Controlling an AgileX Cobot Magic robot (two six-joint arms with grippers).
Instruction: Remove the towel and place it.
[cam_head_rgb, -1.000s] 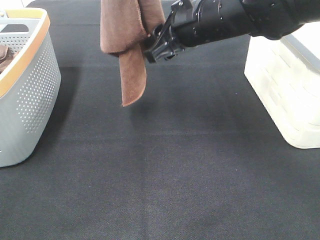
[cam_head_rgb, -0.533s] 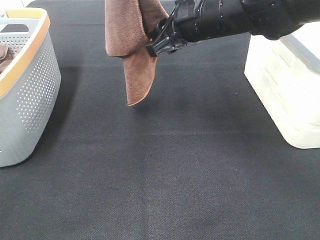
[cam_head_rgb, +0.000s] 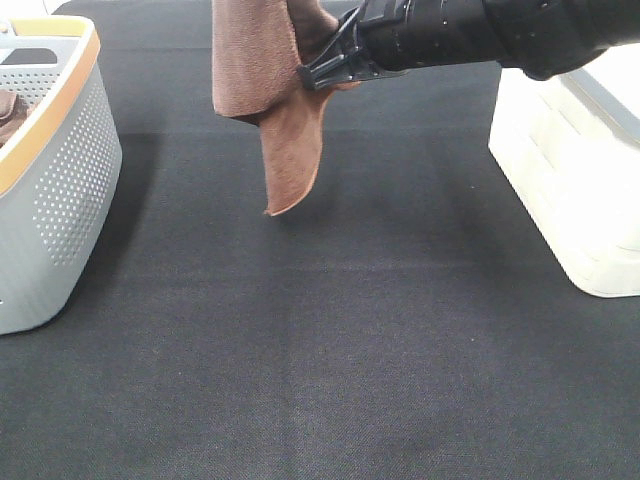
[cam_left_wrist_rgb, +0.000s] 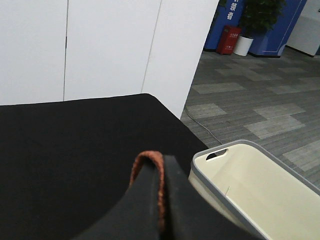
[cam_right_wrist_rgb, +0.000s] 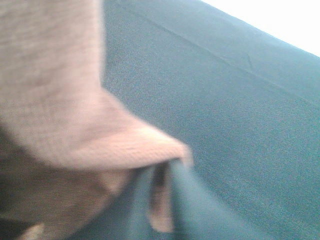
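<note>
The right gripper (cam_head_rgb: 312, 76), black and hard-edged, is closed on the towel (cam_head_rgb: 270, 90), pinching a fold of it well above the bench (cam_head_rgb: 350, 340) toward the far side. The towel is thin reddish-brown microfibre with a fine nap; it hangs clear of the bench in soft folds, tapering to a rounded point at its lowest edge. The left gripper (cam_left_wrist_rgb: 161, 200) is closed as well, its dark jaws pressed together on a narrow strip of stitched reddish-brown edge. The bench is covered in a black, finely woven mat. At the left stands a grey perforated plastic basket (cam_head_rgb: 60, 190) with a yellow-orange rim. At the right stands a cream-white, texture-walled plastic bin (cam_head_rgb: 570, 180) with a grey rim.
</note>
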